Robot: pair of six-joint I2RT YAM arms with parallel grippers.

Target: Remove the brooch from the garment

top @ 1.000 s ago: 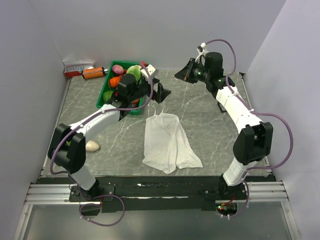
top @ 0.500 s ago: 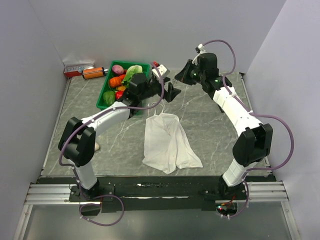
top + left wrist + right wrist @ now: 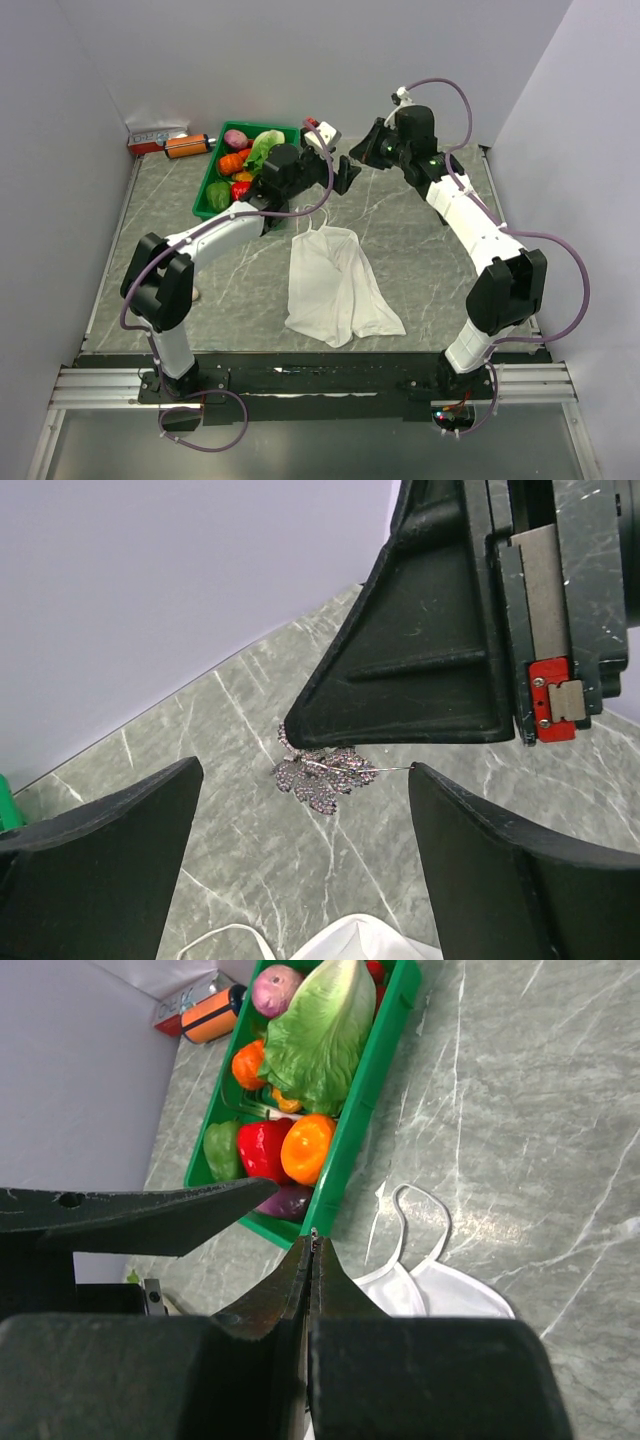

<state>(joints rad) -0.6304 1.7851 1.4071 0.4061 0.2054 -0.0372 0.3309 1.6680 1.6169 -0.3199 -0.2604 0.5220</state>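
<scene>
Starting at the near edge: the white thin-fabric sleeveless garment [image 3: 335, 285] is lying rumpled on the grey marbled tabletop [image 3: 430, 250], roughly dead centre, hem toward 6 o'clock and the skinny straps toward 12; neither gripper is touching it. Off at its 9 o'clock a small white oval lump [image 3: 190, 294] just peeks out from behind the left arm [image 3: 210, 235]; mostly hidden tbh.

Further out, past the straps at 12 o'clock, the two grippers meet nose to nose. The right gripper [image 3: 312, 1242] has its fingers pressed fully together, and the tiny purplish glittery leaf-shaped brooch [image 3: 322, 777] sits right at the very tip of them with its pin sticking out sideways; it looks pinched there, clear of the cloth. The left gripper [image 3: 305, 769] is spread wide, one finger either side of the brooch and not touching it; it's got hold of nothing.

At about 9 to 10 o'clock from the grippers there's the green plastic bin [image 3: 368, 1090] full of toy veg; a pale green lettuce [image 3: 315, 1045], a red pepper [image 3: 262, 1150], an orange pepper [image 3: 305, 1147], a pinkish bulb [image 3: 275, 988] at the far end. Beyond that, against the far wall at 11 o'clock, an orange cylinder [image 3: 186, 147] and a small red-and-white box [image 3: 155, 134] lie side by side.
</scene>
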